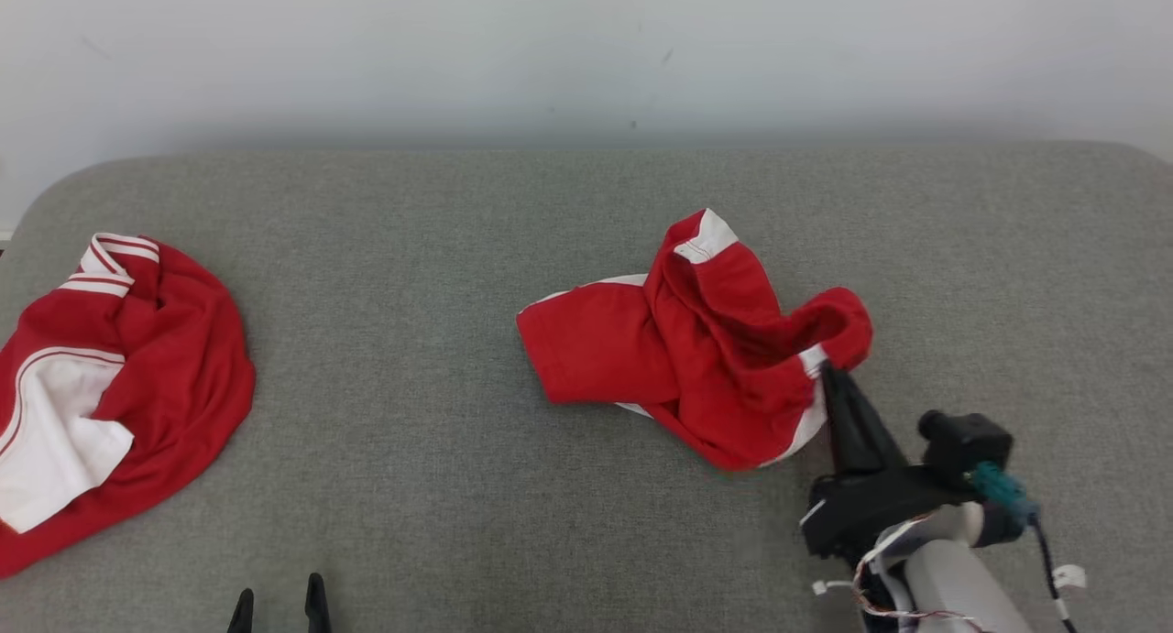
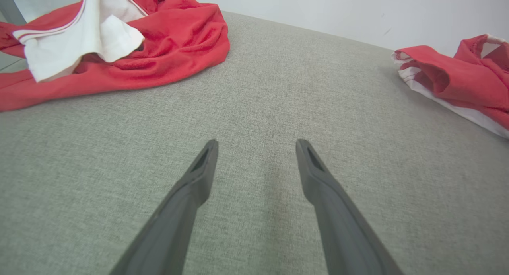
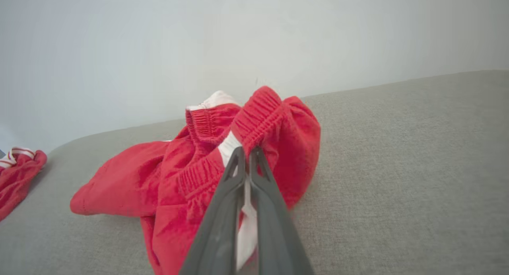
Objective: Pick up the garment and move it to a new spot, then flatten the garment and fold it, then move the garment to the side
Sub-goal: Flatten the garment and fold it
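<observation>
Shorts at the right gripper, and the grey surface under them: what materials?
Shorts: soft matte cloth, possibly cotton or polyester; it crumples freely, and the waistband shows gathered elastic ribbing. Grey surface: matte woven upholstery fabric, judging by the visible weave and rounded, padded-looking edge.

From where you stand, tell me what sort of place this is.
Probably a test bench for cloth handling: a grey fabric-covered surface against a bare pale wall, with red shorts and a second red-and-white garment lying on it.

garment (image 1: 696, 340): soft matt cloth | table (image 1: 458, 486): coarse grey woven fabric
</observation>
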Controlling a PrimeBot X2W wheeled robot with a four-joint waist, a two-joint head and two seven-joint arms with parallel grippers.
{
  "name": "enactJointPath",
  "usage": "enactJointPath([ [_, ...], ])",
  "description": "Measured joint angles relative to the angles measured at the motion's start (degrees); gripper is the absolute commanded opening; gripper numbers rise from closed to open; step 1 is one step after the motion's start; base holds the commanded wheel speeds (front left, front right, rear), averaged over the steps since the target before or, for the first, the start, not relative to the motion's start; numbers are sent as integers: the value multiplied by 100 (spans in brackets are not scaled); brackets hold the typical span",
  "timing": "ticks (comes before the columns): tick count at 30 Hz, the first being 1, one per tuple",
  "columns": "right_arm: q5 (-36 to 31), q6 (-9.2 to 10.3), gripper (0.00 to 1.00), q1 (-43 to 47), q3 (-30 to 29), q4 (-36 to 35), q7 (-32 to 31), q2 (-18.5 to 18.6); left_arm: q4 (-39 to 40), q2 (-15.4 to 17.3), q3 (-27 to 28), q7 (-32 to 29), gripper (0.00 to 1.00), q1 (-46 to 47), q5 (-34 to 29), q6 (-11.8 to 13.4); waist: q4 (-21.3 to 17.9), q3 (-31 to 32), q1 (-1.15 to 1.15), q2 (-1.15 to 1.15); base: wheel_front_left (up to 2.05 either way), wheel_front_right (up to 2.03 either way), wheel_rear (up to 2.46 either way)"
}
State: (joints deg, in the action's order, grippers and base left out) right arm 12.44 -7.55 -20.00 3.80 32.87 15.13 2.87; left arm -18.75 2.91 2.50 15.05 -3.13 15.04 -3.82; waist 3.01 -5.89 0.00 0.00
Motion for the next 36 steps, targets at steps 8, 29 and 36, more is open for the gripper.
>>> enactJointPath([
  [8, 180, 0, 0, 272, -1818, 24, 0, 8, -32, 1, -108, 1, 100, 2, 67, -21, -262, 52, 0, 0, 0, 0, 0],
  [29, 127, 0, 100, 595, -1440, -80, 1, 14, -67, 0, -166, 0, 100, 105, 58, -30, -487, 90, 0, 0, 0, 0, 0],
  [36, 269, 0, 100, 602, -189, -438, 0, 11, -83, 0, -207, 0, 100, 107, 59, -48, -425, 116, 0, 0, 0, 0, 0],
])
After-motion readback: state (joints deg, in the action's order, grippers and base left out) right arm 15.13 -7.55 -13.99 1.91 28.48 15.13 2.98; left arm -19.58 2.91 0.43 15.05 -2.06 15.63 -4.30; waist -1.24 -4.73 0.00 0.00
